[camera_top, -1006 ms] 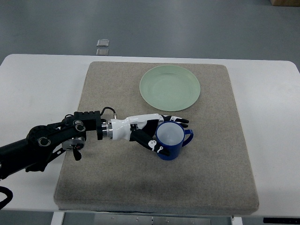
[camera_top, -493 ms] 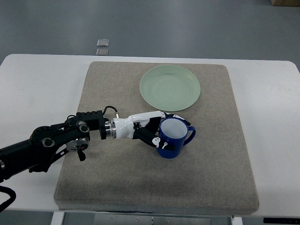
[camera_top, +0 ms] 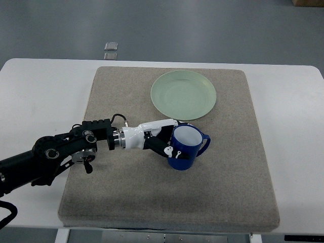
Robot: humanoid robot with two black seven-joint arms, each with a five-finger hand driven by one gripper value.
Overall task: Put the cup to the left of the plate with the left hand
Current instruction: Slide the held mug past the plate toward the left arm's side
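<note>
A blue cup (camera_top: 186,148) with a white inside sits tilted on the grey mat (camera_top: 167,192), its handle pointing right. My left hand (camera_top: 169,143) comes in from the left and is shut on the cup's left side, fingers wrapped around its wall. The pale green plate (camera_top: 183,94) lies on the mat above the cup, at the back centre. The cup is below the plate, apart from it. My right hand is out of view.
The mat covers most of a white table (camera_top: 40,86). Two small grey squares (camera_top: 111,50) lie on the floor beyond the table's far edge. The black left forearm (camera_top: 61,152) crosses the mat's left edge.
The hand closed around the cup and tipped it, shifting it slightly up and toward the plate. The arm moved a little to the right.
</note>
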